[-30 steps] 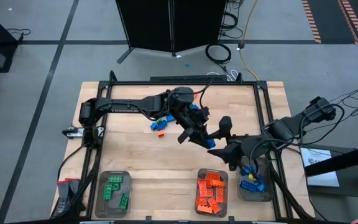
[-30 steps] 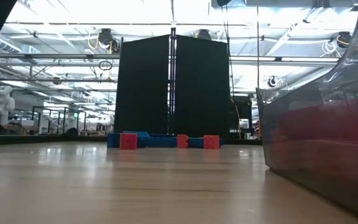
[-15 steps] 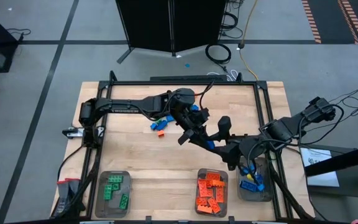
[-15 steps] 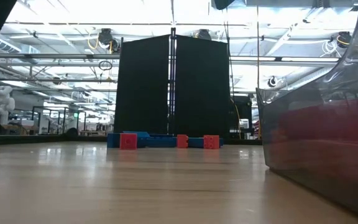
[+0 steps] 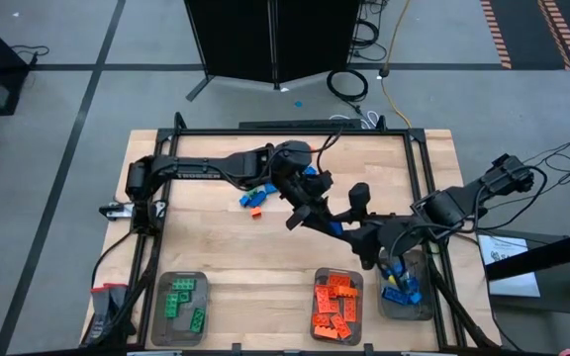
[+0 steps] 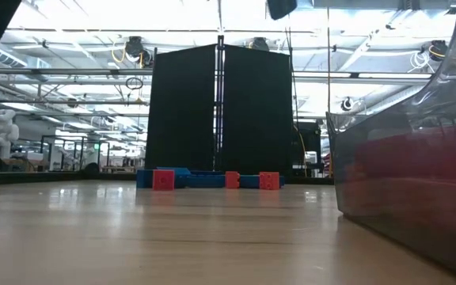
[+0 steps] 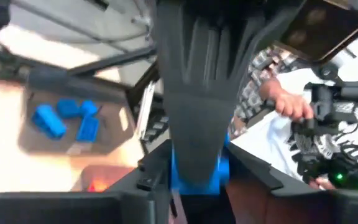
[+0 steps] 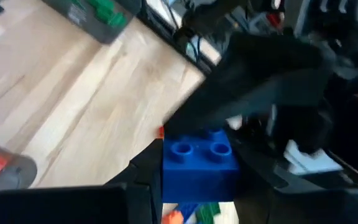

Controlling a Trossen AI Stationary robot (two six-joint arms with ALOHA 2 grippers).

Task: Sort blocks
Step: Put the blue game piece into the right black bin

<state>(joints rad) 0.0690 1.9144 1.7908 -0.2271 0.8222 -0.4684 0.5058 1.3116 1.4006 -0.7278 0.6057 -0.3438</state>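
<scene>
The wooden bench (image 5: 216, 247) stood on a grey floor marked with dark tape lines, a tall black panel behind it, and carried three clear trays along its near edge: one with green bricks (image 5: 158, 297), one with orange (image 5: 317, 299), and one with blue (image 5: 426, 295). A small loose pile of the blocks (image 5: 255, 198) in blue, green and orange lay unsorted near the middle of the far side. Both arms met above the middle of the bench. The left tool (image 5: 308, 212) and the right tool (image 5: 352, 230) were nose to nose, well above the wood, with one blue brick (image 8: 199, 163) between them. In the right wrist view that brick sat squarely between the right tool's fingers, which were narrowed onto its sides. The left wrist view showed the same brick at its own tips, but whether the left tool gripped it or had let it loose could not be told. This looked like a hand-over in mid-air, and the risk lay there: if one tool let go before the other had a firm hold, the brick would likely drop to the bench and bounce away from the trays. If both clamped while either arm pulled off, the brick could twist askew in the grip, or the tips could knock together. A skewed brick might then catch the blue tray's rim.
</scene>
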